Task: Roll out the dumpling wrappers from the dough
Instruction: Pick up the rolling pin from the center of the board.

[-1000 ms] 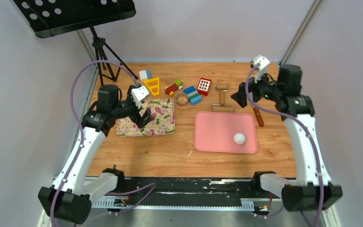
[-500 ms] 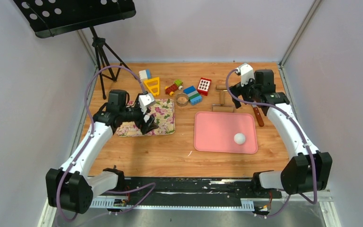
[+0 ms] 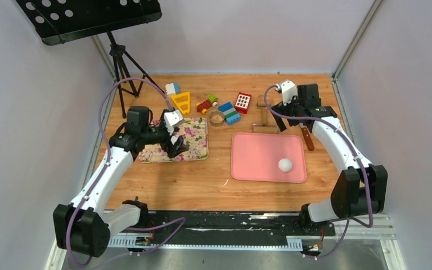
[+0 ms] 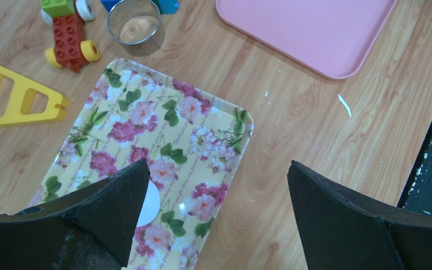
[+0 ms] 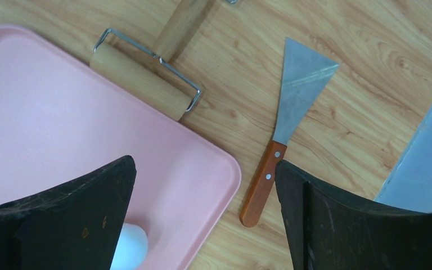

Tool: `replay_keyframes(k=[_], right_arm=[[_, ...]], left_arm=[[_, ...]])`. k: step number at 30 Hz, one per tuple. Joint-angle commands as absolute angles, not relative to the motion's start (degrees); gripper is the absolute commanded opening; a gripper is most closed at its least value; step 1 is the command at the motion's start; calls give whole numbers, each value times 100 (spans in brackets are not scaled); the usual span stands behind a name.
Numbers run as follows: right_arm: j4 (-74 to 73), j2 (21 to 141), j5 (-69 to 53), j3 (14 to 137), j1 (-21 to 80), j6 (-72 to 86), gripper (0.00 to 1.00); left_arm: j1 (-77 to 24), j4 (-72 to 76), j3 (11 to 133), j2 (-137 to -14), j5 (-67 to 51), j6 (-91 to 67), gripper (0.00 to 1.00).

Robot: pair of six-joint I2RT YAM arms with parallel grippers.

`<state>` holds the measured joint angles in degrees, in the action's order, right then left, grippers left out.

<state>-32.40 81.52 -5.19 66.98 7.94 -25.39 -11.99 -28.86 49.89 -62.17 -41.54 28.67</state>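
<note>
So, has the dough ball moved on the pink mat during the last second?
No. The dough ball stays at the same spot, by the near right corner of the pink mat.

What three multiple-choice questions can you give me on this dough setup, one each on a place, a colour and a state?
1. Where on the pink tray does the dough ball lie? A far left corner; B centre; C near right corner.
2. What colour is the scraper's handle? A brown; B blue; C white.
3. How is the right gripper? A shut on the scraper; B open and empty; C shut on the dough ball.

C: the top view shows the ball by the tray's near right corner.
A: the right wrist view shows a brown wooden handle.
B: its fingers stand wide apart with nothing between them.
</note>
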Motion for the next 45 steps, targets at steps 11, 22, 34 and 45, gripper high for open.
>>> replay_keyframes(k=[11,22,34,45], right_arm=[[-5661,6888,-1691,6226,594,-4801,95],[-5261,6153,303,5359,583,-5008,98],[-4377,6879,186,6181,501,-3795,98],[-4170,9363,594,8099,110,-2806,93]], left_arm=[[-1233,-2622,4931,-6095,-4420,2858,100],[-1431,-2559,4939,-6047,-4183,2780,100],[-1903,-2263,5010,-6303,-3386,2542,100],[-2004,-2287,4887,-6173,-3117,2716,100]])
